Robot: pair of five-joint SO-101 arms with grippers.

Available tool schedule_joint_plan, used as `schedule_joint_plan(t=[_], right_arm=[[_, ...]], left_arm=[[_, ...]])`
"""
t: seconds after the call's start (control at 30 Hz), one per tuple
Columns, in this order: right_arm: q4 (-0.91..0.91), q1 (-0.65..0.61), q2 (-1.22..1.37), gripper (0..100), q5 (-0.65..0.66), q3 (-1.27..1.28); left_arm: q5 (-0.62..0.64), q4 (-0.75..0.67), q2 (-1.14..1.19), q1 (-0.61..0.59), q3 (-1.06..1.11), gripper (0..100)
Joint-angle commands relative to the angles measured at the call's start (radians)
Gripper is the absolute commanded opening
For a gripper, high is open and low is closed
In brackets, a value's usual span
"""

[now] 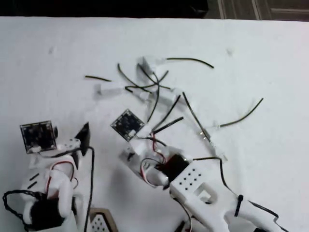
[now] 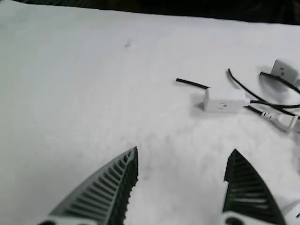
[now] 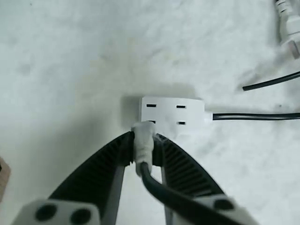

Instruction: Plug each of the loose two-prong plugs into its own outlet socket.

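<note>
My right gripper (image 3: 144, 142) is shut on a white two-prong plug (image 3: 143, 136) with a black cord. The plug's front touches a white outlet block (image 3: 172, 112) at one of its lower slots; I cannot see whether the prongs are in. In the high view this gripper (image 1: 133, 152) sits low at the table's centre. My left gripper (image 2: 180, 180) stands open over bare table at the lower left (image 1: 82, 137). Beyond it lie another white outlet block (image 2: 224, 100), a third one (image 2: 283, 70) and a loose white plug (image 2: 281, 119).
Several loose black cords and white plugs (image 1: 154, 87) are tangled at the table's middle, with more cords (image 1: 248, 115) to the right. A small wooden piece (image 1: 101, 220) lies at the front edge between the arms. The table's far left (image 1: 43, 72) is bare.
</note>
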Motion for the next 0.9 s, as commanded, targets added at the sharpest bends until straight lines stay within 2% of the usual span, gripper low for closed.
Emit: schedule_joint_plan(t=[0.0,0.3,0.67,0.87], right_arm=[[-0.001,0.013,0.002,1.7,-0.009,-0.048],[0.012,0.010,0.012,1.7,-0.011,-0.046],[-0.093,0.012,0.021,1.7,-0.003,-0.041],[-0.147,0.025,0.180,1.7,0.000,-0.086]], left_arm=[[-0.046,-0.026,0.005,-0.028,0.054,30],[-0.129,-0.026,0.005,-0.028,0.189,30],[-0.129,-0.026,0.005,-0.030,0.210,30],[-0.129,-0.048,0.005,-0.067,0.222,30]])
